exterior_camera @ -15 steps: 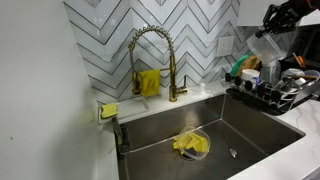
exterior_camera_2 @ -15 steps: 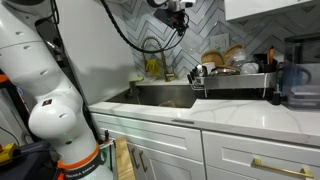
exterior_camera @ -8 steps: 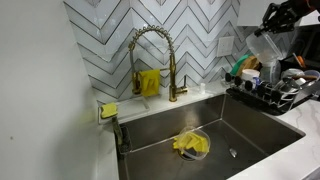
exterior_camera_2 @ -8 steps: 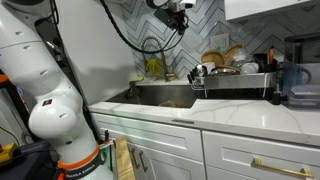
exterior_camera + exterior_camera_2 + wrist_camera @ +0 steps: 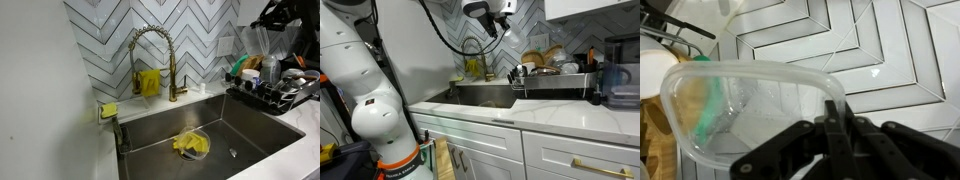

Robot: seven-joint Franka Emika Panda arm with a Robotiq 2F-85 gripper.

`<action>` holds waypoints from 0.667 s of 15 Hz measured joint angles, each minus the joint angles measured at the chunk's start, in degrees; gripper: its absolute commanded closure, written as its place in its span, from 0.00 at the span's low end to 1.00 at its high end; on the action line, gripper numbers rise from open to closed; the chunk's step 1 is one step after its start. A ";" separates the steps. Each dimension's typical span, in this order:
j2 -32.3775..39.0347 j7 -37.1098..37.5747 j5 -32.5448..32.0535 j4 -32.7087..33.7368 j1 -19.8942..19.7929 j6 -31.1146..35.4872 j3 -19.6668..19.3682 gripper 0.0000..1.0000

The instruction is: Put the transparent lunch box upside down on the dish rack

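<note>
My gripper (image 5: 833,112) is shut on the rim of the transparent lunch box (image 5: 740,110), a clear plastic box with rounded corners that fills the left of the wrist view. In an exterior view the lunch box (image 5: 262,40) hangs tilted in the air above the dish rack (image 5: 275,95), with the gripper (image 5: 275,15) at the top right edge. In the other exterior view the gripper (image 5: 498,12) holds the box (image 5: 480,10) high, left of and above the dish rack (image 5: 552,80).
The rack holds plates, cups and a green item (image 5: 243,66). A steel sink (image 5: 210,130) holds a yellow cloth on a lid (image 5: 190,145). A gold faucet (image 5: 165,55) stands behind it, against the chevron tile wall. A jug (image 5: 616,85) stands on the counter.
The gripper has lifted and turned the lunch box, which now stands more upright and higher above the rack than a second ago.
</note>
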 measured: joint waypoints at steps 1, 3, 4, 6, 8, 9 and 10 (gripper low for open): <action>0.01 0.01 -0.04 0.08 -0.04 0.00 0.00 0.93; 0.00 0.01 -0.05 0.26 -0.18 0.00 0.00 0.93; 0.01 0.01 -0.06 0.33 -0.19 0.00 0.00 0.93; 0.01 0.01 -0.07 0.38 -0.20 0.00 0.00 0.93; 0.01 0.01 -0.07 0.39 -0.20 0.00 0.00 0.93; 0.01 0.01 -0.07 0.40 -0.20 0.00 0.00 0.93; 0.01 0.01 -0.07 0.40 -0.20 0.00 0.00 0.93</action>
